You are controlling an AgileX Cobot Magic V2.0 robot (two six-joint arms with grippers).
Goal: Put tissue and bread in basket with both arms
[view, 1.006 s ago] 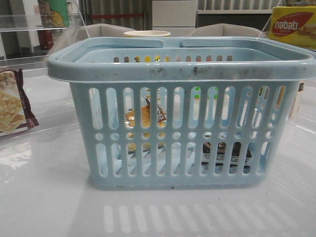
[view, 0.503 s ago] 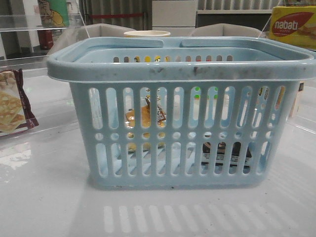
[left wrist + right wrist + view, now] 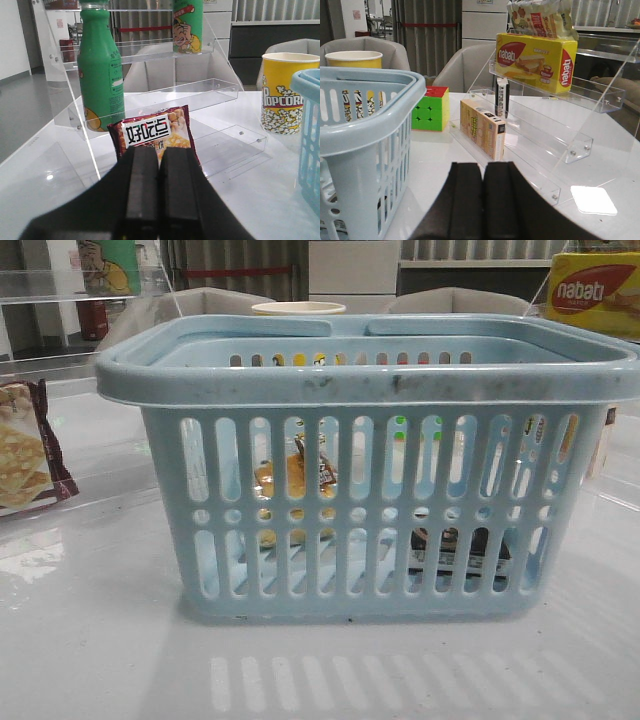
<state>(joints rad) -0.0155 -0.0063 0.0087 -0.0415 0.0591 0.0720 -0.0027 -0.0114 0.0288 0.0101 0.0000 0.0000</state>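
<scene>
The light-blue basket (image 3: 370, 375) fills the middle of the front view. Through its slots I see the golden bread (image 3: 285, 480) in a clear wrapper on the left side of its floor. The dark tissue pack (image 3: 470, 545) lies flat on the right side of its floor. Neither gripper shows in the front view. My left gripper (image 3: 159, 155) is shut and empty, to the left of the basket (image 3: 310, 130), pointing at a maroon cracker packet (image 3: 155, 132). My right gripper (image 3: 483, 170) is shut and empty beside the basket's (image 3: 365, 115) right wall.
Left of the basket stand a green bottle (image 3: 100, 70), a clear acrylic shelf (image 3: 165, 95) and a yellow popcorn cup (image 3: 282, 95). Behind the basket is a Rubik's cube (image 3: 431, 109), and to the basket's right are a tan box (image 3: 482, 127), a yellow nabati box (image 3: 535, 57) and another acrylic shelf (image 3: 555, 135).
</scene>
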